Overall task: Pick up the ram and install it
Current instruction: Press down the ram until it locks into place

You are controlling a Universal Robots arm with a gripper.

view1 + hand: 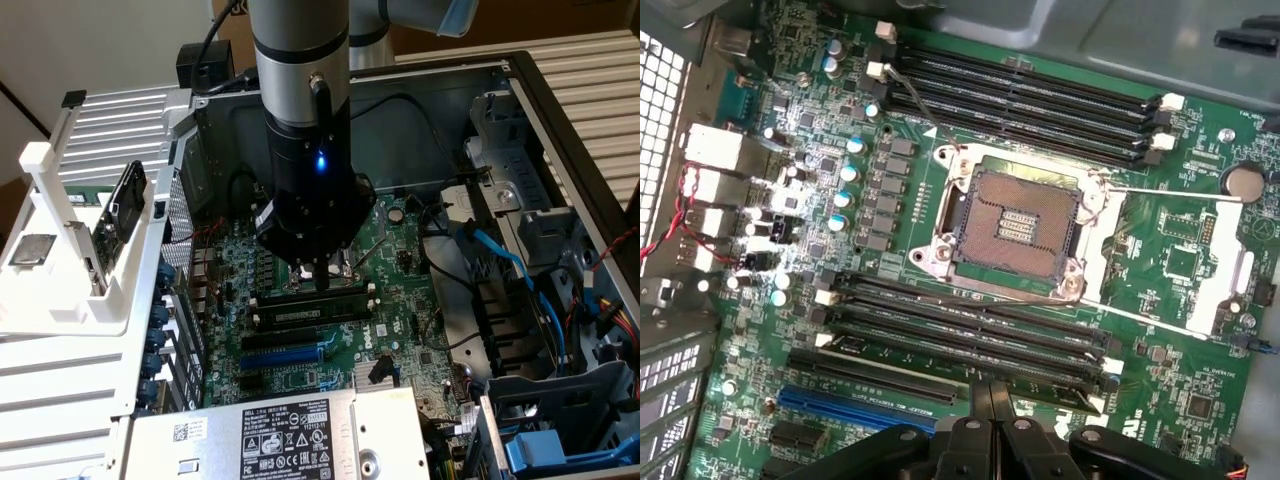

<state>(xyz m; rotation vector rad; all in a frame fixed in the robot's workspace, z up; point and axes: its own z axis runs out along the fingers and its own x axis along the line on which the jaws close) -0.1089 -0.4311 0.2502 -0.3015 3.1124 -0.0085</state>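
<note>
One long dark-green ram stick [312,310] is sitting in a black motherboard slot; the black gripper [316,277] is hanging vertically above it, fingers closed, holding nothing.

The ram [310,312]: a long, thin, dark stick bearing small white label patches on the face turned toward the exterior camera. It stands on its long edge among the memory slots of the board, level end to end, with its length running across the gripper's [316,280] line of approach. It sits just below the fingertips and slightly to their near side, centred under the tool, with roughly equal lengths reaching out to either side. Whether the fingertips touch its upper edge cannot be told.
</note>
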